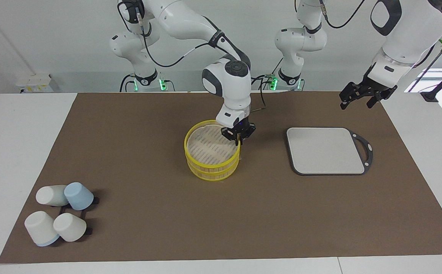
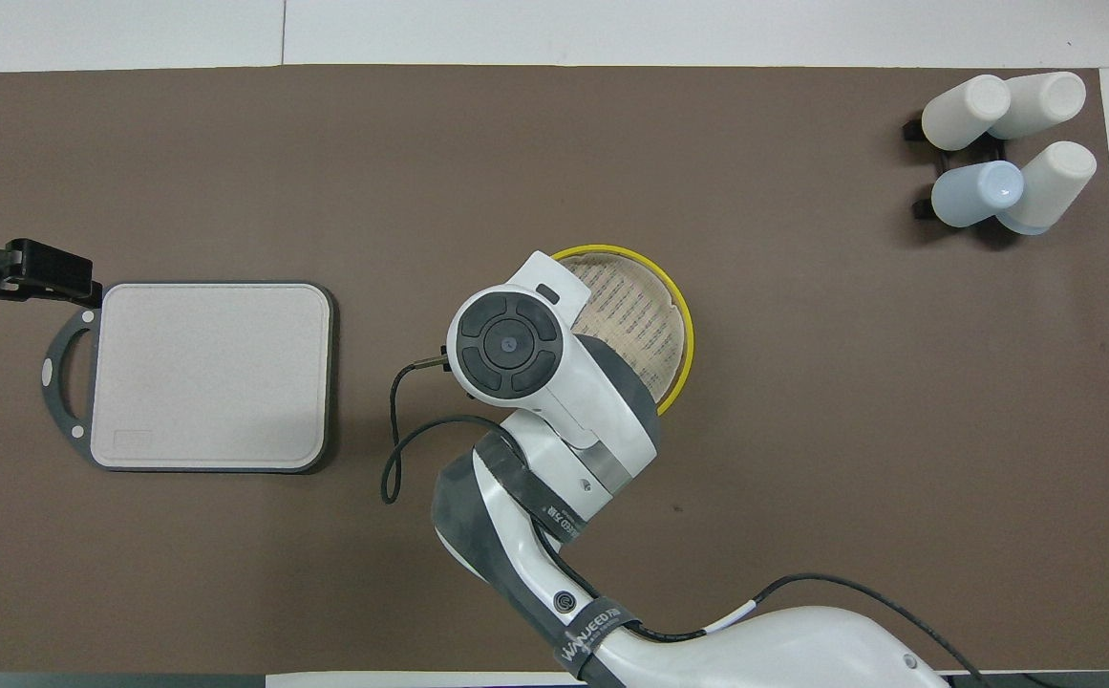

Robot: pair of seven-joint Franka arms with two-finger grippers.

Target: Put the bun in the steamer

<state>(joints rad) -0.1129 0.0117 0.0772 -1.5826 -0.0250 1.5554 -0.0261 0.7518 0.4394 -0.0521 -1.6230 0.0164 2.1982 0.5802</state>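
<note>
While low at the steamer's rim, right gripper [image 1: 238, 134]: black two-finger type, tips at the rim toward the left arm's end; finger state cannot be told. Round two-tier bamboo steamer with yellow rims [image 1: 190, 146]: mid-mat, directly under that gripper. Small cream-white bun: not visible in either view, possibly hidden by the gripper. Flat grey board with black handle [image 1: 325, 150]: bare. Left gripper [image 1: 361, 95]: waiting, raised over the mat's edge near the board. Upturned cups [image 1: 59, 215]: well apart.

The right arm's wrist hid the steamer's [image 2: 671, 315] robot-side rim overhead, along with the right gripper [image 1: 238, 137]; no bun showed; the left gripper [image 2: 24, 272] ran off the edge near the steamer's neighbouring board [image 2: 215, 375]
</note>
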